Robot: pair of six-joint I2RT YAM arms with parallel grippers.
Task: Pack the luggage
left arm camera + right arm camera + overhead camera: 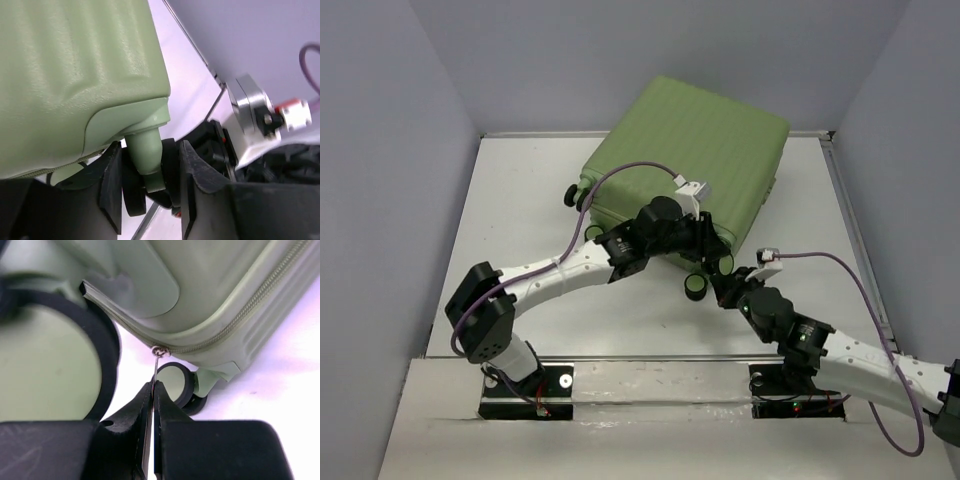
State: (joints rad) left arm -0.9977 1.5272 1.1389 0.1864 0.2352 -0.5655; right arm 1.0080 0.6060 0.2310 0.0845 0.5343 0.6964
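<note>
At the luggage's (690,150) 6 o'clock corner, the right hand (152,390) is clamped fully closed on the zipper pull (158,352). The left hand (150,146), half open, straddles a wheel (169,167), and its grip cannot be told.

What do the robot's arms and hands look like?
The left arm and right arm are white tubes linked by chunky black joints. A purple cable loops over each one. The left hand and right hand each have two flat black fingers.
</note>
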